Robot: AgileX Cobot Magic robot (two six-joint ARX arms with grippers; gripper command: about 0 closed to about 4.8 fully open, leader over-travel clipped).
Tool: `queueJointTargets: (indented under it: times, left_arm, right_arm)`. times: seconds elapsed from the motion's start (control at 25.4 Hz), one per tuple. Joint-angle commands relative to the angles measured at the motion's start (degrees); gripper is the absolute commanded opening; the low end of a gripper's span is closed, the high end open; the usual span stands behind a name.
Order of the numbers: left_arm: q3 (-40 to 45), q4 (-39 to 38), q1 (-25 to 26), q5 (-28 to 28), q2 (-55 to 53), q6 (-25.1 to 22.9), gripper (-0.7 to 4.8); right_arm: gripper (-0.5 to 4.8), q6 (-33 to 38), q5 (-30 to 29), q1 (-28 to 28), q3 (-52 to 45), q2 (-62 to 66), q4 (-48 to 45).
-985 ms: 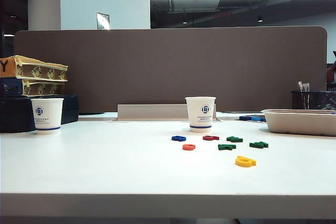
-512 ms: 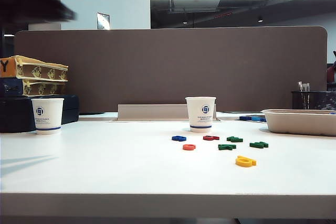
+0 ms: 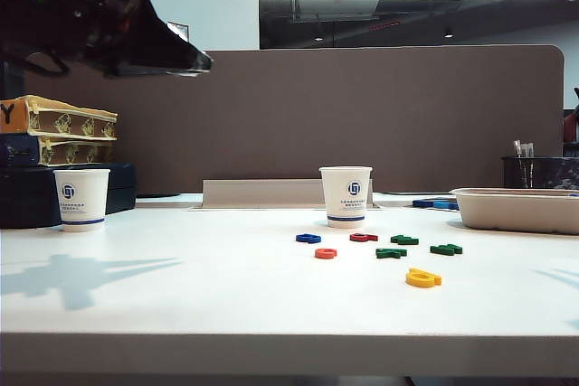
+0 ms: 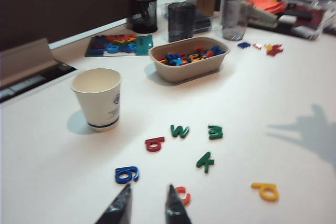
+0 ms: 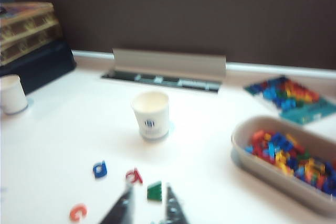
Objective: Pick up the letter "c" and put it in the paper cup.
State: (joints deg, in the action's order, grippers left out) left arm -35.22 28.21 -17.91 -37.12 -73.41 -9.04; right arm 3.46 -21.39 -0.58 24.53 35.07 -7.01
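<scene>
The orange-red letter "c" (image 3: 326, 253) lies flat on the white table among other toy letters, in front of the paper cup (image 3: 346, 196), which stands upright and empty. My left gripper (image 4: 148, 188) hangs high above the table, open and empty, with the letter "c" (image 4: 184, 195) just beside one fingertip and the paper cup (image 4: 97, 98) farther off. In the exterior view the left arm (image 3: 109, 24) shows dark at the top left. My right gripper (image 5: 148, 188) is also open and empty, well above the letters; the letter "c" (image 5: 77, 212) lies off to one side of it.
A twin cup (image 3: 81, 199) stands at the far left by stacked boxes (image 3: 54, 133). Blue (image 3: 308, 239), dark red (image 3: 363, 238), green (image 3: 391, 253) and yellow (image 3: 422, 278) letters lie around the "c". A tray of toy letters sits at the right, and a brown partition (image 3: 298, 115) runs behind.
The left arm has swung into the exterior view at the top left, and its shadow now falls on the table's left part. A faint shadow appears at the right. Letters and cups stayed put.
</scene>
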Motion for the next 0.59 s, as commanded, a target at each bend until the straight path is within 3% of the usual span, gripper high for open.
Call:
queueJointTargets:
  times: [0.04, 0.16, 0.39, 0.59]
  left_arm:
    - [-0.2, 4.6, 0.0, 0.0, -1.2, 3.9, 0.89]
    - [-0.3, 8.2, 0.0, 0.0, -3.3, 3.9, 0.89]
    - [-1.7, 8.2, -0.5, 0.1, -6.6, 3.5, 0.89]
    - [-3.5, 7.0, -2.6, 4.1, -9.7, 1.4, 0.89]
  right_arm:
    - [1.25, -0.1, 0.2, 0.1, 0.2, 0.0, -8.2]
    - [1.25, -0.1, 2.2, 0.2, 0.3, 0.3, -10.5]
    - [1.26, -0.1, 2.2, 0.1, 0.3, 2.1, -5.4]
    - [1.26, -0.1, 2.2, 0.1, 0.3, 5.0, -4.4]
